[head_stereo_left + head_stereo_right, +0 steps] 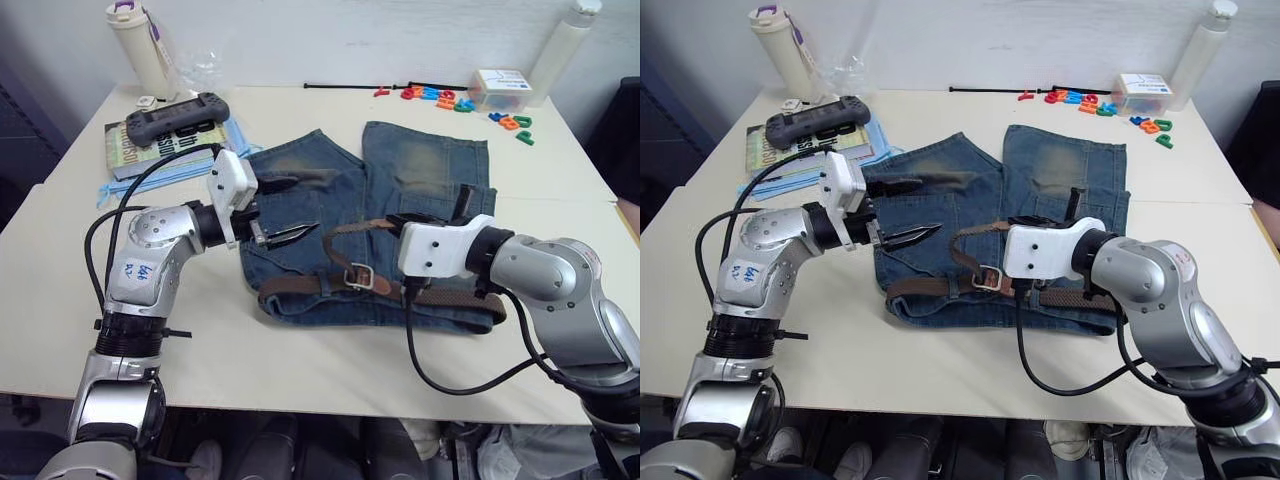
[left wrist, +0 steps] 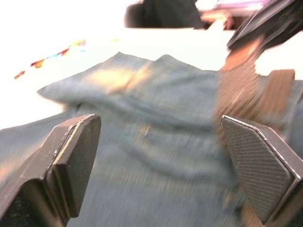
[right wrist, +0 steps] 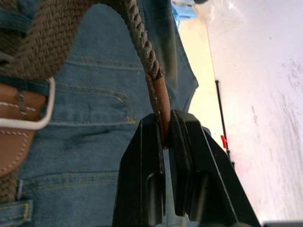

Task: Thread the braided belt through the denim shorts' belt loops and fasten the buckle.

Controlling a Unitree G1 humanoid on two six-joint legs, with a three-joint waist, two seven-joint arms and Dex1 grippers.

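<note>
The shorts [image 1: 380, 215] lie flat on the table [image 1: 300, 350], waistband toward the robot, legs pointing to the far wall. The belt [image 1: 455, 296] runs along the waistband, and the buckle [image 1: 359, 277] sits near the middle of it. From there the belt's free end loops up off the denim, and the right gripper [image 3: 163, 132] is clamped on its leather tip, holding it above the shorts. The left gripper [image 1: 284, 210] hovers over the left side of the shorts, fingers [image 2: 78, 151] spread wide, nothing between them. A game controller [image 1: 176, 113] rests on a book [image 1: 140, 150] at the far left corner, with coloured letters [image 1: 440, 97] scattered at the back.
</note>
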